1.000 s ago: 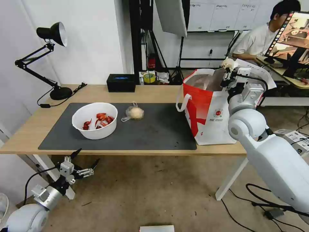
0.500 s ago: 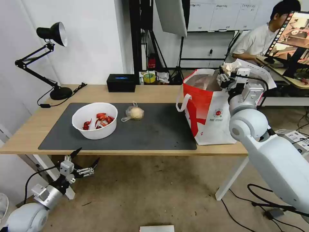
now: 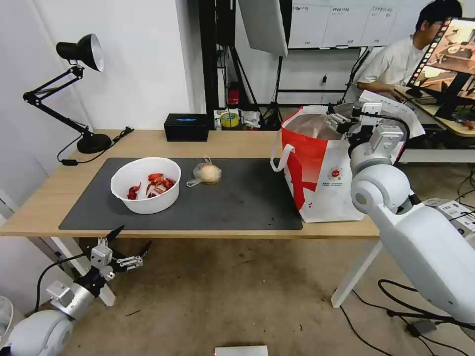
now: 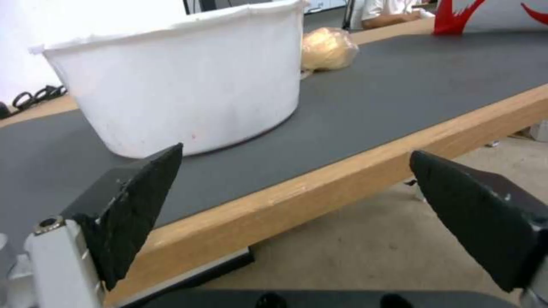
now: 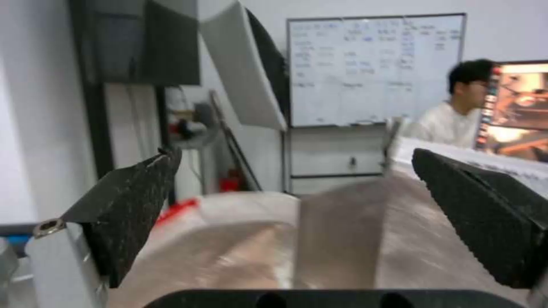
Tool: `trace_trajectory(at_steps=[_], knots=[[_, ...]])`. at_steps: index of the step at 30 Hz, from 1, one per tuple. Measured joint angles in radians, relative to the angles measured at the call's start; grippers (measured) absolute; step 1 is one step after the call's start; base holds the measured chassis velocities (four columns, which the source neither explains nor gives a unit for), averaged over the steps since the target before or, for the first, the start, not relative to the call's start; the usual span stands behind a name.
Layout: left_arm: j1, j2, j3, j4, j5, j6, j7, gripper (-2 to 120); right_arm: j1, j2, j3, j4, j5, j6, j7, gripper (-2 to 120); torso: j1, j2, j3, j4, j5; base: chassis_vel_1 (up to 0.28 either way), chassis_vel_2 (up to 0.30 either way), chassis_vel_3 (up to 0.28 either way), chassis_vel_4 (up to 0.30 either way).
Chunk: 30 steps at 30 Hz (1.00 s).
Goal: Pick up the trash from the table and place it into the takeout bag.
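Trash left: bowl [image 3: 145,184] and knotted bag [image 3: 208,173] mid-worktop [image 3: 237,141]. Right tool [image 3: 335,118] wide open, empty, over takeout bag [image 3: 316,168] at right edge. Left tool [image 3: 127,246] open, empty, below front edge.

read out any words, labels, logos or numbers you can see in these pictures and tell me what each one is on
No text here can be quoted as it reads.
Takeout bag: a small round red logo with a line of print beneath it, too small to read.
Whiteboard: rows of handwriting, too blurred to read.
Black box at the back of the table: a blue mark on top, no legible letters.
White bowl: no print visible.
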<state>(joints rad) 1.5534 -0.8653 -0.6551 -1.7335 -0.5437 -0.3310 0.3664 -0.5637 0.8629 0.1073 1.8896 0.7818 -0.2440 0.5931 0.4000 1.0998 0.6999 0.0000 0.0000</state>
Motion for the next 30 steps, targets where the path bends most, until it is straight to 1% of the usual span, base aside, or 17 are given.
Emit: trace_trajectory(at_steps=[3, 4, 7, 8, 11, 12, 14, 15, 18, 19, 21, 22, 24, 25, 27, 30], knots=[[-0.001, 0.001, -0.003, -0.002, -0.006, 0.000, 0.000, 100, -0.012, -0.009, -0.002, 0.046, 0.031, 0.040, -0.032, 100, 0.000, 0.000, 0.000, 0.0000, -0.0001, 0.000, 0.000, 0.000, 0.000], [-0.001, 0.001, -0.003, -0.002, -0.006, 0.000, 0.000, 100, -0.012, -0.009, -0.002, 0.046, 0.031, 0.040, -0.032, 100, 0.000, 0.000, 0.000, 0.0000, -0.0001, 0.000, 0.000, 0.000, 0.000], [0.001, 0.008, -0.015, -0.006, -0.016, 0.000, -0.002, 100, -0.069, -0.035, -0.016, 0.115, 0.022, 0.086, -0.095, 100, 0.000, 0.000, 0.000, 0.0001, -0.0001, 0.000, 0.000, 0.000, 0.000], [0.001, 0.008, -0.015, -0.006, -0.016, 0.000, -0.002, 100, -0.069, -0.035, -0.016, 0.115, 0.022, 0.086, -0.095, 100, 0.000, 0.000, 0.000, 0.0001, -0.0001, 0.000, 0.000, 0.000, 0.000], [0.007, 0.014, -0.031, -0.009, -0.023, 0.000, -0.005, 100, -0.200, -0.069, -0.004, 0.192, -0.005, 0.147, -0.218, 100, 0.000, 0.000, 0.000, 0.0000, 0.0001, 0.000, 0.000, 0.000, 0.000], [0.007, 0.014, -0.031, -0.009, -0.023, 0.000, -0.005, 100, -0.200, -0.069, -0.004, 0.192, -0.005, 0.147, -0.218, 100, 0.000, 0.000, 0.000, 0.0000, 0.0001, 0.000, 0.000, 0.000, 0.000], [0.011, 0.014, -0.039, -0.009, -0.025, -0.001, -0.005, 100, -0.294, -0.079, 0.010, 0.242, -0.042, 0.170, -0.279, 100, 0.000, 0.000, 0.000, -0.0001, -0.0002, 0.000, 0.000, 0.000, 0.000], [0.011, 0.014, -0.039, -0.009, -0.025, -0.001, -0.005, 100, -0.294, -0.079, 0.010, 0.242, -0.042, 0.170, -0.279, 100, 0.000, 0.000, 0.000, -0.0001, -0.0002, 0.000, 0.000, 0.000, 0.000], [0.013, 0.002, -0.040, -0.010, -0.025, -0.003, -0.005, 100, -0.418, -0.079, 0.022, 0.277, -0.121, 0.215, -0.321, 100, 0.000, 0.000, 0.000, 0.0002, -0.0003, 0.000, 0.000, 0.000, 0.000], [0.013, 0.002, -0.040, -0.010, -0.025, -0.003, -0.005, 100, -0.418, -0.079, 0.022, 0.277, -0.121, 0.215, -0.321, 100, 0.000, 0.000, 0.000, 0.0002, -0.0003, 0.000, 0.000, 0.000, 0.000], [0.018, -0.001, -0.039, -0.013, -0.023, -0.004, -0.005, 100, -0.527, -0.049, 0.049, 0.288, -0.172, 0.245, -0.345, 100, 0.000, 0.000, 0.000, -0.0001, 0.0003, 0.000, 0.000, 0.000, 0.000], [0.018, -0.001, -0.039, -0.013, -0.023, -0.004, -0.005, 100, -0.527, -0.049, 0.049, 0.288, -0.172, 0.245, -0.345, 100, 0.000, 0.000, 0.000, -0.0001, 0.0003, 0.000, 0.000, 0.000, 0.000], [0.024, -0.001, -0.040, -0.014, -0.022, -0.004, -0.004, 100, -0.630, -0.014, 0.077, 0.290, -0.221, 0.282, -0.358, 100, 0.000, 0.000, 0.000, -0.0002, 0.0000, 0.000, 0.000, 0.000, 0.000], [0.024, -0.001, -0.040, -0.014, -0.022, -0.004, -0.004, 100, -0.630, -0.014, 0.077, 0.290, -0.221, 0.282, -0.358, 100, 0.000, 0.000, 0.000, -0.0002, 0.0000, 0.000, 0.000, 0.000, 0.000], [0.027, -0.001, -0.042, -0.011, -0.019, -0.005, -0.004, 100, -0.749, 0.037, 0.105, 0.275, -0.295, 0.349, -0.368, 100, 0.000, 0.000, 0.000, 0.0000, 0.0000, 0.000, 0.000, 0.000, 0.000], [0.026, -0.002, -0.041, -0.007, -0.018, -0.006, -0.004, 100, -0.816, 0.074, 0.119, 0.254, -0.345, 0.391, -0.377, 100, 0.000, 0.000, 0.000, 0.0000, 0.0000, 0.000, 0.000, 0.000, 0.000]])
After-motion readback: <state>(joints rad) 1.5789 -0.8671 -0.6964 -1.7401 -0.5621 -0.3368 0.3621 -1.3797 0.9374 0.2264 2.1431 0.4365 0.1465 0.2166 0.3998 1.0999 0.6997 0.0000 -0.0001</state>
